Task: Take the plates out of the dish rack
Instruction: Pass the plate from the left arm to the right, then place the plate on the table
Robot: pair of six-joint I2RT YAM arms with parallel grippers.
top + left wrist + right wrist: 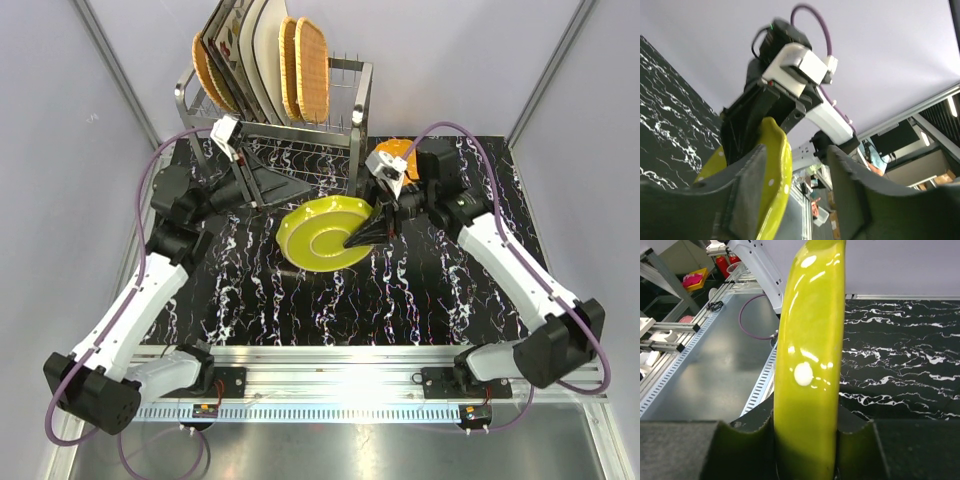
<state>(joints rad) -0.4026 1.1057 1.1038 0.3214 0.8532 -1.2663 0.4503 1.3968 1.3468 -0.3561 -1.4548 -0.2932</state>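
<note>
Plates here come in three kinds, so count them by kind. One green plate (318,235), glossy yellow-green with a pale dot on it, is out of the dish rack (345,118). It is tilted over the middle of the black marbled bench (420,290), just in front of the rack, and you cannot tell whether its low edge touches the bench. Your right pincer (358,238) is clamped on the plate's right rim. In the right wrist view the plate's edge (810,365) runs up between the two fingers (752,437), one on each face. Your left pincer (300,188) hangs close to the plate's upper-left rim with its jaws apart and nothing between them, and you cannot tell whether it touches the plate. The left wrist view shows its fingers (747,190) spread, with the plate (775,165) beyond the gap. In the rack's top tier, standing on edge, you have two wicker plates (302,68) side by side at the right. The cream plates (262,48) are in the middle, at least two, though the exact count is hard to make out. A third wicker plate (207,75) stands at the left end. One orange piece (392,150) lies on the bench beside the rack's right post, half hidden by the right wrist, and you cannot tell whether it is wicker.
</note>
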